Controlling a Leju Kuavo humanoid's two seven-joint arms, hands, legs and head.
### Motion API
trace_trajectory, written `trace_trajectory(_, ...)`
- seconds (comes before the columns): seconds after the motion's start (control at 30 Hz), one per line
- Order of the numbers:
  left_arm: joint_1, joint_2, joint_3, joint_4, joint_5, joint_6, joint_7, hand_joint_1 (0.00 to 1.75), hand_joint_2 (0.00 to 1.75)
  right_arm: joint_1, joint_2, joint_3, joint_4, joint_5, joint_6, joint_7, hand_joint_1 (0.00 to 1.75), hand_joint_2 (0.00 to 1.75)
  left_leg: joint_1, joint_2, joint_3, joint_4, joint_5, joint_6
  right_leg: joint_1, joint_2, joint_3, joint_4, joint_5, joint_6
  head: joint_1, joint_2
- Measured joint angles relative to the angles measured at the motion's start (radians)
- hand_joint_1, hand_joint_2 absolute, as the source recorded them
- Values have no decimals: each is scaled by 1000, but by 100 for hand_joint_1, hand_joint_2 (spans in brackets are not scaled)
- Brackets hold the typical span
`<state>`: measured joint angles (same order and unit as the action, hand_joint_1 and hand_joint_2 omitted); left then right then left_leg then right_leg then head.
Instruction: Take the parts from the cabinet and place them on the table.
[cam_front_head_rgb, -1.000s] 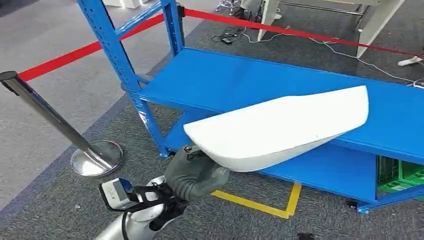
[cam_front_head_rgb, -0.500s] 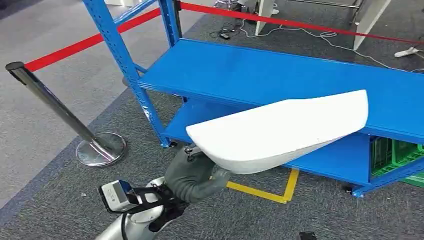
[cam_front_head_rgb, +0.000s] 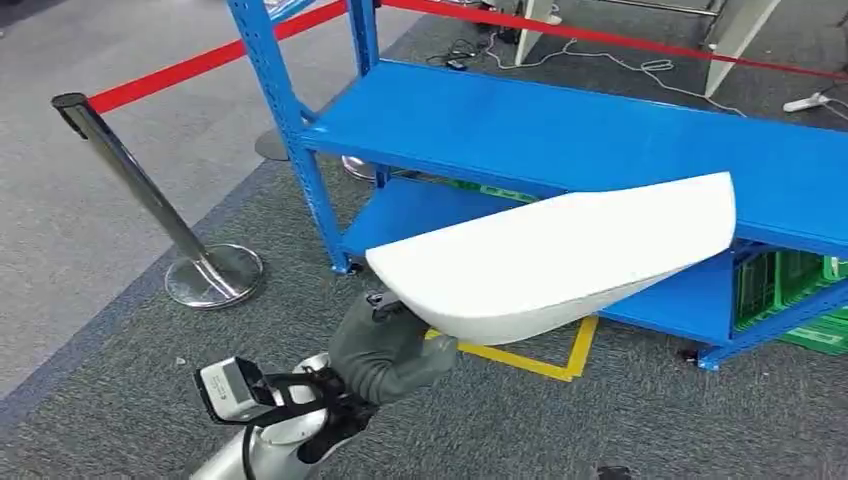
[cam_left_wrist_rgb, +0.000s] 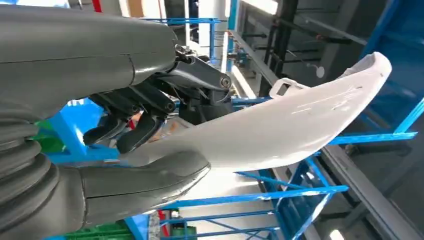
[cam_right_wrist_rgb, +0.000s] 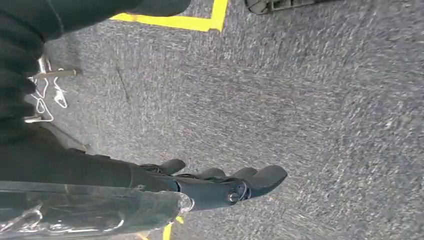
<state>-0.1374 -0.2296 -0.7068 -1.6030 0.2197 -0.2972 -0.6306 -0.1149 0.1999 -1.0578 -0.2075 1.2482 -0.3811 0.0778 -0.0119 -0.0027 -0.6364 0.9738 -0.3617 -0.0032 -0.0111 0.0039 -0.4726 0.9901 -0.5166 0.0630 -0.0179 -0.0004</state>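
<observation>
The robot's left hand (cam_front_head_rgb: 385, 350) is lifted up in front of its body. It grips one end of the long white curved plastic part (cam_front_head_rgb: 560, 255), thumb (cam_left_wrist_rgb: 145, 182) under it and dark fingers (cam_left_wrist_rgb: 132, 131) on top. The part sticks out to the right, in the air in front of the blue metal shelf rack (cam_front_head_rgb: 560, 135), not touching it. The left wrist view shows a small tab on the part's far edge. The right hand (cam_right_wrist_rgb: 225, 185) hangs over the grey carpet floor (cam_right_wrist_rgb: 310, 100), holding nothing, fingers a little curled. Green plastic crates (cam_front_head_rgb: 790, 290) sit low in the rack; I cannot tell what is inside.
</observation>
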Motion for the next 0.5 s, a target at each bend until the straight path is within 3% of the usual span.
trace_trajectory(0.1, -1, 1, 0, -1, 0, 1, -1, 162, 175, 0, 0, 0, 0, 2, -4, -4, 0, 175, 3, 2, 1, -6, 19, -16, 6, 4, -25, 11, 5, -29, 0, 0)
trace_trajectory(0.13, 0, 2, 0, -1, 0, 6, -7, 162, 175, 2, 0, 0, 0, 4, -8, -9, 0, 175, 4, 1, -5, -5, 19, -22, 1, 1, -32, 6, 17, -42, 0, 0)
trace_trajectory(0.17, 1, 3, 0, -5, -3, 12, -15, 162, 175, 2, 0, 1, 0, 11, -14, -18, 0, 175, 5, 1, -12, 8, -11, -28, 0, -1, -38, 6, 25, -49, -2, 0)
trace_trajectory(0.2, 2, 3, 0, -9, -4, 17, -18, 162, 175, 1, 0, 2, 0, 14, -19, -24, 0, 175, 6, 1, -29, 52, -68, -33, 0, -1, -44, 7, 35, -55, -9, 0)
trace_trajectory(0.23, 2, 3, 0, -11, -5, 19, -19, 162, 175, 1, 0, 4, 0, 18, -22, -31, 0, 175, 8, 1, -55, 128, -128, -38, 0, -1, -55, 7, 45, -57, -10, 0)
trace_trajectory(0.27, 2, 3, 0, -12, -5, 20, -20, 162, 175, 2, 0, 5, 0, 19, -24, -33, 0, 175, 9, 1, -80, 208, -170, -42, 0, -1, -65, 7, 53, -57, -10, 0)
trace_trajectory(0.3, 5, 5, 0, -12, -5, 21, -21, 162, 175, 4, 0, 5, 0, 19, -24, -34, 0, 175, 9, 1, -103, 286, -193, -43, 0, -2, -77, 8, 61, -57, -10, 0)
trace_trajectory(0.33, 7, 6, 1, -12, -5, 21, -21, 162, 175, 5, 0, 5, 0, 19, -24, -34, 0, 175, 9, 1, -106, 314, -188, -43, 1, -2, -86, 9, 68, -56, -10, 0)
trace_trajectory(0.37, 9, 6, 1, -12, -5, 22, -22, 162, 175, 6, 0, 5, 0, 19, -25, -34, 0, 175, 9, 1, -81, 294, -165, -41, 1, -3, -93, 9, 74, -54, -10, 0)
trace_trajectory(0.4, 10, 6, 1, -12, -6, 22, -22, 162, 175, 7, 0, 5, 0, 19, -25, -34, 0, 175, 9, 1, -37, 232, -136, -38, 1, -2, -99, 9, 78, -52, -10, 0)
trace_trajectory(0.43, 10, 6, 1, -13, -6, 22, -22, 162, 175, 7, 0, 5, 0, 19, -25, -34, 0, 175, 8, 1, 26, 137, -105, -32, 1, -1, -102, 9, 82, -49, -10, 0)
trace_trajectory(0.47, 9, 6, 1, -17, -6, 22, -22, 162, 175, 7, 0, 6, 0, 19, -25, -34, 0, 175, 8, 1, 86, 50, -90, -26, 1, -1, -102, 9, 85, -46, -10, 0)
trace_trajectory(0.5, 8, 6, 1, -19, -6, 21, -22, 162, 175, 7, 0, 6, 0, 19, -25, -35, 0, 175, 4, 1, 127, -12, -95, -21, 7, -1, -110, 11, 88, -41, -10, 0)
